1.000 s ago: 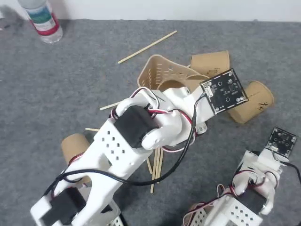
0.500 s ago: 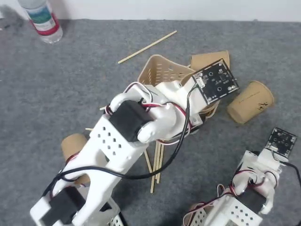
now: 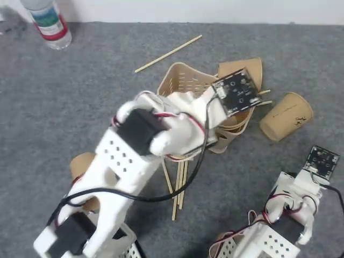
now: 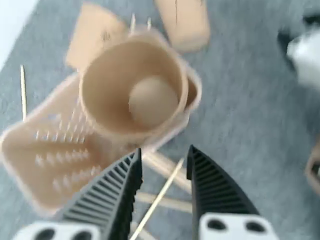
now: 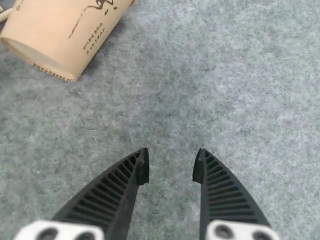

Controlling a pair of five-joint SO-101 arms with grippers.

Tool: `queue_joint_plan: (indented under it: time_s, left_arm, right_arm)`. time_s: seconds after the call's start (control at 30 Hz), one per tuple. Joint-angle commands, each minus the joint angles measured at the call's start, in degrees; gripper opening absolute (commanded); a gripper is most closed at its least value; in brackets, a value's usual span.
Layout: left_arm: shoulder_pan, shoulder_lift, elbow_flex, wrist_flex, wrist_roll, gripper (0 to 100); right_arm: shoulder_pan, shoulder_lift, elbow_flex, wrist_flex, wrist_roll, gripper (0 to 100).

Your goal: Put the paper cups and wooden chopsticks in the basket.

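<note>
- I see a grey, felt-like fabric covering (image 3: 80, 97) spread over the table; matte, evenly lit
- a plain white wall (image 3: 215, 9) runs along its far edge
- a clear plastic bottle with a red-and-green label (image 3: 49, 21) stands near that wall

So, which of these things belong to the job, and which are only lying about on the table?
Belong to the job:
- basket
- paper cup in the basket
- paper cup on its side beside the basket
- wooden chopsticks on the table

Only lying about:
- plastic bottle at the far edge
</note>
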Motion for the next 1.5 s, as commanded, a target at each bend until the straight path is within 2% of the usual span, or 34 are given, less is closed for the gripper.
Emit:
queue_joint_plan:
  time_s: [0.0,0.17,0.37,0.57,0.73,0.97,1.3,1.47]
  left_arm:
    - [-9.5,-8.5,-0.9,3.7,-3.9,15]
    - [-17.7,-21.0,8.5,3.6,-14.1,15]
    - [-36.2,-33.1,26.2,3.6,-23.7,15]
    - [-43.4,-42.0,40.1,3.5,-33.6,16]
    - [-46.3,-42.3,46.2,3.5,-37.1,16]
    - [-46.6,-42.3,54.4,3.4,-41.8,16]
    - [-46.6,-42.3,61.3,3.5,-42.3,16]
    - [-46.6,-42.2,61.4,3.5,-42.0,21]
  right_arm:
    - [-0.6,-0.7,-0.4,-1.2,-0.8,16.5]
    - [-0.6,-0.7,-0.4,-1.2,-0.8,16.5]
    - [-0.6,-0.7,-0.4,-1.2,-0.8,16.5]
    - [-0.6,-0.7,-0.3,-1.2,-0.8,16.5]
    - [-0.6,-0.7,-0.3,-1.2,-0.8,16.5]
    - [-0.6,-0.7,-0.3,-1.2,-0.8,16.5]
    - [-0.7,-0.7,-0.4,-1.3,-0.8,16.5]
    - [-0.7,-0.7,-0.4,-1.3,-0.8,16.5]
